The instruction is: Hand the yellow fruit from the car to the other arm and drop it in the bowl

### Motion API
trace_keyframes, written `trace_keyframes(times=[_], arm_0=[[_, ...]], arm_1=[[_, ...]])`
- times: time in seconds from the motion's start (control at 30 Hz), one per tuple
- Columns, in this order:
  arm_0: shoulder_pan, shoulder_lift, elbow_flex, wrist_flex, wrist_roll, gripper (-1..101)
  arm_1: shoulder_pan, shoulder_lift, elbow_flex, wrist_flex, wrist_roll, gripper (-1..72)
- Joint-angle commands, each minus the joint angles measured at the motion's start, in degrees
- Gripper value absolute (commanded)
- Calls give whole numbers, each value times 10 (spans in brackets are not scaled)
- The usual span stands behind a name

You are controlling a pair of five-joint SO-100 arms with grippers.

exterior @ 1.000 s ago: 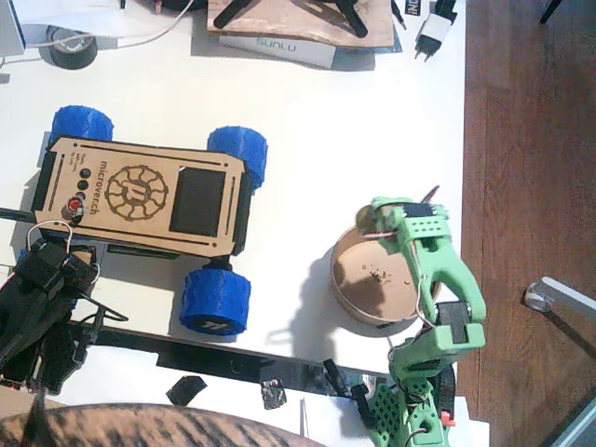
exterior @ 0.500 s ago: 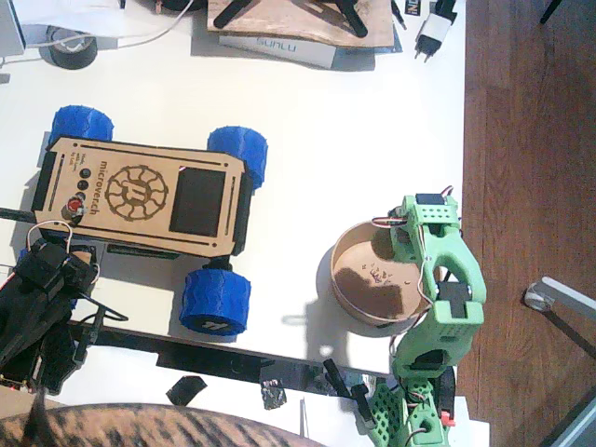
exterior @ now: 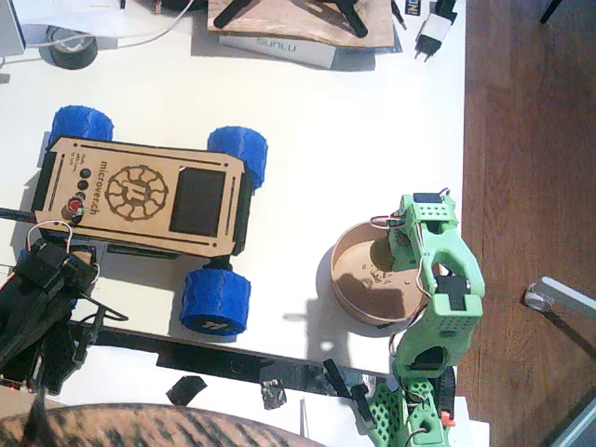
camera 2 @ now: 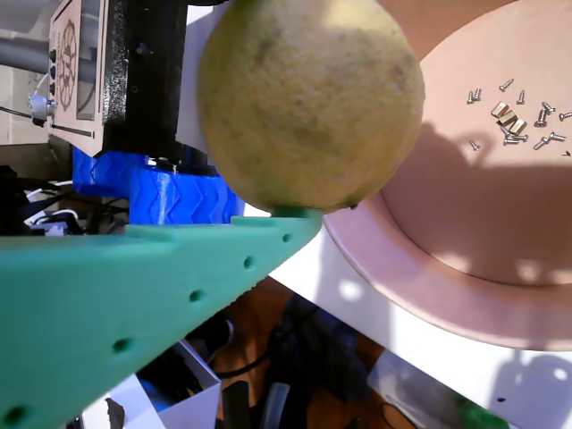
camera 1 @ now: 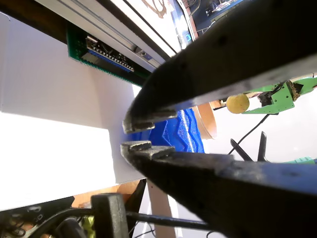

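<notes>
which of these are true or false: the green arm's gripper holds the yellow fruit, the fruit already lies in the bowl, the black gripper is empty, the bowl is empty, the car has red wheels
1. The green right gripper holds the yellow fruit. True.
2. The fruit already lies in the bowl. False: it is held at the bowl's rim, not resting inside.
3. The black left gripper holds nothing. True: its jaws are nearly closed on air.
4. The bowl is empty. False: small screws lie in it.
5. The car has red wheels. False: they are blue.
</notes>
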Motion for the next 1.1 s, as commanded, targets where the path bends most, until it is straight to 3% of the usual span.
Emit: trace_keyframes(times=[0.0,0.2,0.3,0.33,0.7,0.83,0.9,1.07], arm_0=[[-1,-18,5,0,3,1],[4,-17,5,0,3,1],[4,-16,5,0,3,1],[4,-16,5,0,3,1],[4,-16,5,0,3,1],[4,-15,5,1,3,1],[4,-15,5,1,3,1],[4,-15,5,1,3,1]], arm_1=[[-4,4,-33,7,-11,74],[8,18,-31,-2,26,220],[8,18,-32,7,29,344],[7,18,-32,10,28,343],[-4,20,-30,21,9,295],[-4,58,-14,33,3,180],[-3,105,6,36,-1,74],[-8,268,40,90,-4,37]])
